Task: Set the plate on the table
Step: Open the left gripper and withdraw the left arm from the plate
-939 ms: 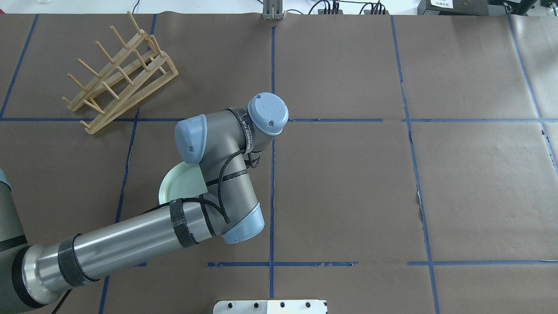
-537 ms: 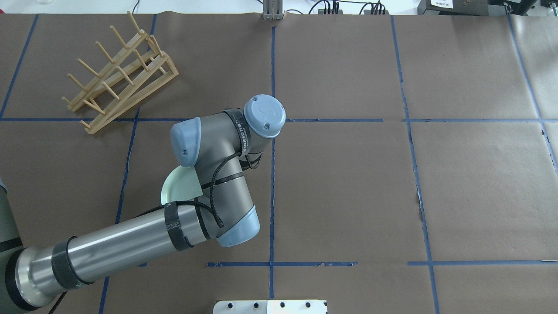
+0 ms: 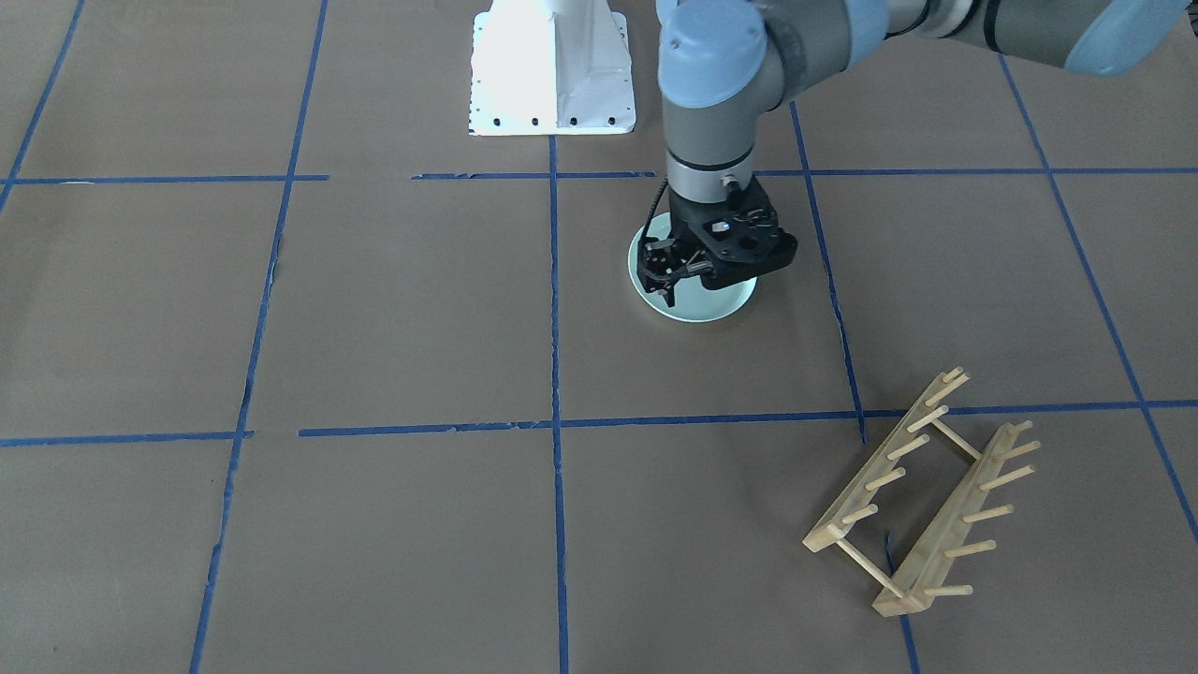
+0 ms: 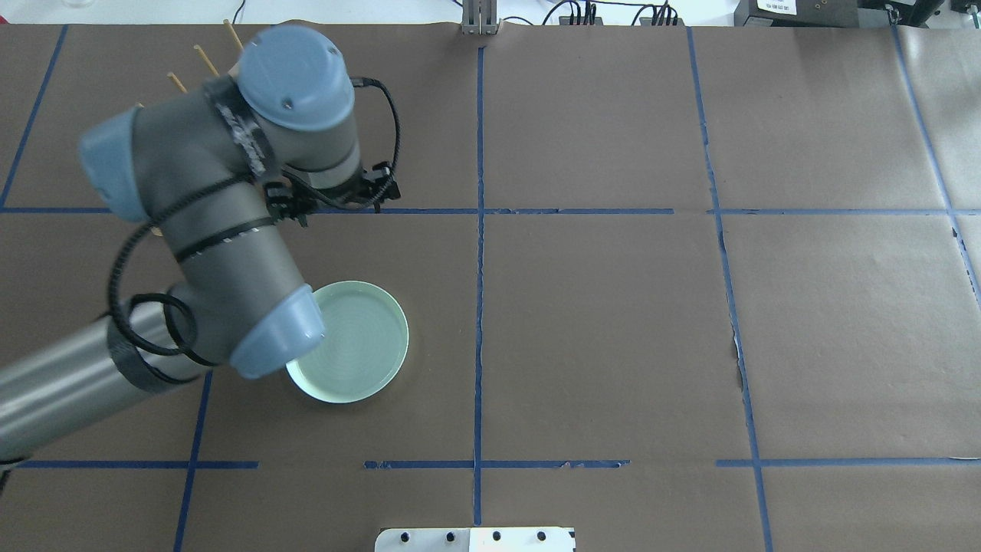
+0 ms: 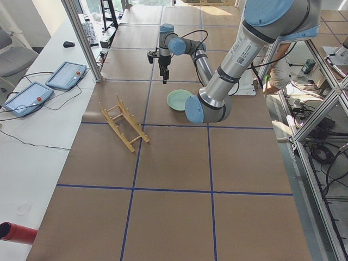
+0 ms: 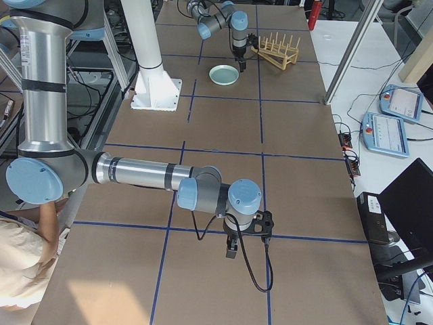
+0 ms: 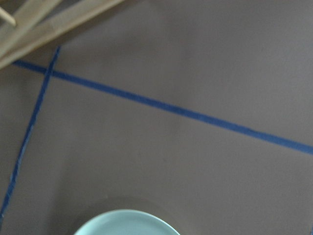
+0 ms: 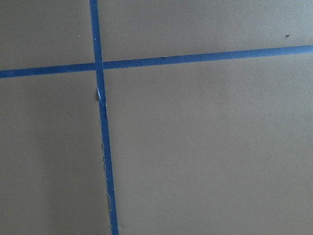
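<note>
The pale mint-green plate (image 4: 360, 345) lies flat on the brown paper table (image 4: 613, 307), left of the middle tape line. It also shows in the front view (image 3: 697, 304) and at the bottom edge of the left wrist view (image 7: 127, 225). My left gripper (image 3: 666, 285) hangs high above the table, pointing down, open and empty, apart from the plate. My right gripper (image 6: 230, 250) shows in the right and left side views, high over bare table far from the plate. It is open.
The wooden peg rack (image 3: 922, 491) stands at the far left of the table, beyond the plate, mostly hidden behind my left arm in the overhead view. The white robot base (image 3: 552, 70) is at the near edge.
My left arm has risen and swung toward the far left, off the plate. The plate, earlier mostly covered by the arm, now lies uncovered and released on the table.
</note>
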`<state>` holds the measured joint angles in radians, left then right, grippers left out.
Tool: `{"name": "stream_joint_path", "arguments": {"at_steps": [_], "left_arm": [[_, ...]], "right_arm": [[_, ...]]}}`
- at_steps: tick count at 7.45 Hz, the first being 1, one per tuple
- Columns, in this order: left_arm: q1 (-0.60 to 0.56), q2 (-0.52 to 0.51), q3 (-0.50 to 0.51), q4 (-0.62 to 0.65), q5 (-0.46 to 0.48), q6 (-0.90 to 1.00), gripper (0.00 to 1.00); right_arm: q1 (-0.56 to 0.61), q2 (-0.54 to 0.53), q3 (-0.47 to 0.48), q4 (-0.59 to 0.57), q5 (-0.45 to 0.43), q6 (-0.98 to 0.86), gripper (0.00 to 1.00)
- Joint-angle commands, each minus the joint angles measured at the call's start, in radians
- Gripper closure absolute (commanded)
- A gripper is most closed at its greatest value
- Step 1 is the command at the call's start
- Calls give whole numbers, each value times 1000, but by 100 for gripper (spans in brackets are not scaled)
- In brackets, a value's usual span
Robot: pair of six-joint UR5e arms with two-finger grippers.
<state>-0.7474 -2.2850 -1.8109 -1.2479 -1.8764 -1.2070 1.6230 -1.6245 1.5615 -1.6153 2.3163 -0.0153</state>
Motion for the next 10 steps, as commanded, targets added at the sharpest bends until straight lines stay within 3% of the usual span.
{"name": "stream_joint_path", "arguments": {"at_steps": [1, 2, 4, 6, 8, 10], "left_arm": [[-319, 144, -59, -19, -201, 517, 0], [-477, 229, -30, -34, -281, 802, 0], [-752, 410, 89, -70, -332, 1297, 0], [-852, 536, 246, -233, -421, 1391, 0], [-850, 642, 266, -259, -418, 1391, 0], [-877, 656, 260, -248, -481, 1388, 0]], "right_arm": [[0, 0, -1, 0, 0, 0, 0], [0, 0, -1, 0, 0, 0, 0], [0, 0, -1, 0, 0, 0, 0], [0, 0, 0, 0, 0, 0, 0], [0, 0, 0, 0, 0, 0, 0], [0, 0, -1, 0, 0, 0, 0]]}}
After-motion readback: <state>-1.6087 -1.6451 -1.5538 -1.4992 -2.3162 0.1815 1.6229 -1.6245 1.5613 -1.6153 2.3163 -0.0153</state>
